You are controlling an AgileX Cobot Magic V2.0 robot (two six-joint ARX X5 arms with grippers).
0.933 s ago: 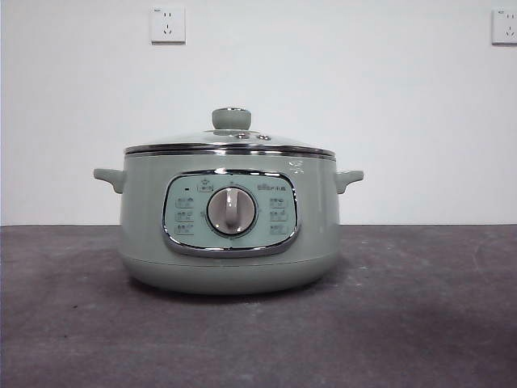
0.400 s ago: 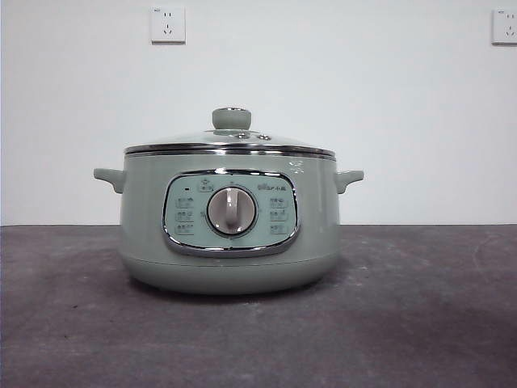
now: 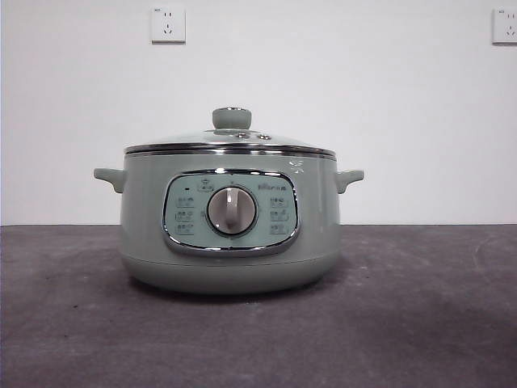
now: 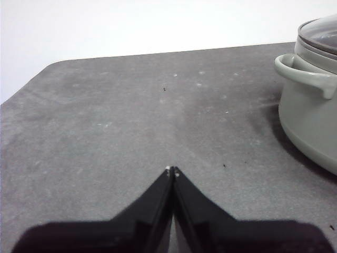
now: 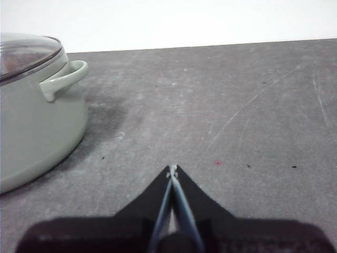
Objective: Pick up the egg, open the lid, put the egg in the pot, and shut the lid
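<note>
The pale sage-green pot (image 3: 230,230) stands in the middle of the dark grey table (image 3: 420,323), with its chrome-framed panel and dial facing the front camera. The glass lid (image 3: 230,139) with its green knob sits shut on the pot. The egg is not in view. My left gripper (image 4: 172,169) is shut and empty, low over bare table, with the pot (image 4: 310,110) off to one side. My right gripper (image 5: 172,168) is shut and empty, low over bare table, with the pot (image 5: 37,121) off to the other side. Neither arm shows in the front view.
A white wall (image 3: 363,105) with two sockets stands behind the table. The table's rounded far corner (image 4: 50,66) shows in the left wrist view. Scratches and small specks mark the tabletop (image 5: 253,105).
</note>
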